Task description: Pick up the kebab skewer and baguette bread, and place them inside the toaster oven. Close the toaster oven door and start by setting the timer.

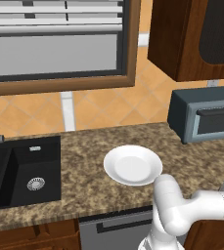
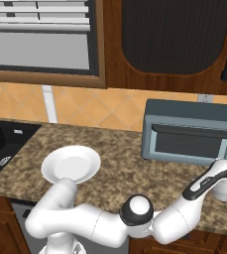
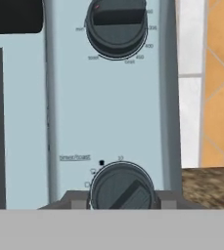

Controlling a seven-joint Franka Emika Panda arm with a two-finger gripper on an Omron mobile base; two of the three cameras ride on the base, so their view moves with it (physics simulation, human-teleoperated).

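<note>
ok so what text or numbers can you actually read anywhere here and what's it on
"Timer/Toast", roughly, blurred: on the toaster oven control panel, beside the lower dial.
Small numbers and words ring the upper dial, roughly "400" and "450" among them; the rest too blurred to read for sure.
A small number above the lower dial: too blurred.
Nothing else readable.
</note>
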